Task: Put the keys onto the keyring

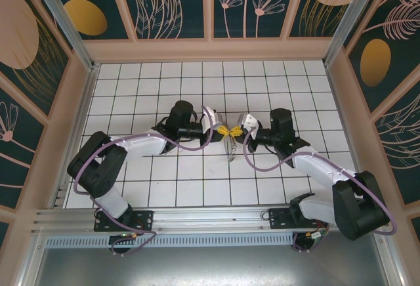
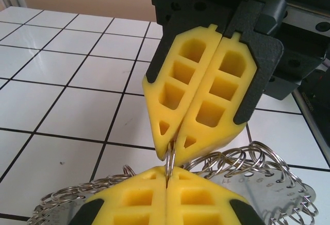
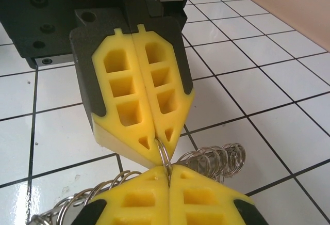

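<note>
My left gripper [image 1: 220, 129] and right gripper [image 1: 236, 130] meet tip to tip above the middle of the tiled floor. Both are shut on one thin silver loop [image 2: 171, 158] of the keyring [image 1: 230, 147], which hangs below them as a bunch of many small wire rings [image 2: 242, 163]. In the left wrist view my left gripper [image 2: 167, 172] pinches the loop from below and the right gripper [image 2: 175, 147] from above. In the right wrist view the right gripper [image 3: 168, 169] and left gripper [image 3: 159, 145] hold the same loop [image 3: 164, 155], with coiled rings [image 3: 216, 158] behind. The keys are out of view.
A flat silver plate with stamped digits [image 2: 278, 189] lies among the rings. The white tiled floor [image 1: 197, 89] stretches out all round the grippers. Patterned walls [image 1: 79, 96] close the cell on three sides, and an aluminium rail [image 1: 210, 217] runs along the near edge.
</note>
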`<action>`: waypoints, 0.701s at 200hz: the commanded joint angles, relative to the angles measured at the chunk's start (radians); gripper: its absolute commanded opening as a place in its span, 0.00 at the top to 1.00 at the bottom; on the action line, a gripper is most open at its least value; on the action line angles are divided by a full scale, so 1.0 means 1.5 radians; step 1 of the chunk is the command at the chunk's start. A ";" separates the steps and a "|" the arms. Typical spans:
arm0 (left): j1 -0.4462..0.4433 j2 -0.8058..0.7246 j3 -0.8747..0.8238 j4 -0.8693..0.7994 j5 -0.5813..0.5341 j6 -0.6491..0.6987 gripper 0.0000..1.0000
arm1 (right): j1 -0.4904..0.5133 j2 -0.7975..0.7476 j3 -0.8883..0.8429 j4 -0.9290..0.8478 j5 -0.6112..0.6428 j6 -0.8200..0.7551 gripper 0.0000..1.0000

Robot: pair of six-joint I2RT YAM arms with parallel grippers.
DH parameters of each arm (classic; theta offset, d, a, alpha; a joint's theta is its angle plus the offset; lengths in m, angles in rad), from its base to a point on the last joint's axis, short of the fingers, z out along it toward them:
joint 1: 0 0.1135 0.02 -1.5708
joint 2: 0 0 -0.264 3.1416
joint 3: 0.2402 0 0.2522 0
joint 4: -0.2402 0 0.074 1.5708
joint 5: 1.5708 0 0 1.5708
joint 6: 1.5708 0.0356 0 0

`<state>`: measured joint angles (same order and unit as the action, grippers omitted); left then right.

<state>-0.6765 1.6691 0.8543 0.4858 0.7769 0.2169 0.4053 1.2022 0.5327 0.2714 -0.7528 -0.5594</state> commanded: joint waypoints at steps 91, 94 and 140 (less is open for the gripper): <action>-0.013 -0.026 0.089 -0.204 -0.043 0.159 0.79 | 0.016 -0.002 0.048 -0.076 0.036 -0.049 1.00; -0.013 -0.025 0.095 -0.207 -0.043 0.161 0.79 | 0.016 -0.002 0.049 -0.076 0.036 -0.049 1.00; -0.013 -0.013 0.114 -0.230 -0.040 0.172 0.78 | 0.018 -0.002 0.051 -0.076 0.034 -0.050 1.00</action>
<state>-0.6903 1.6501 0.9943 0.1852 0.7143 0.4393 0.4252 1.2026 0.5682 0.1490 -0.6884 -0.6155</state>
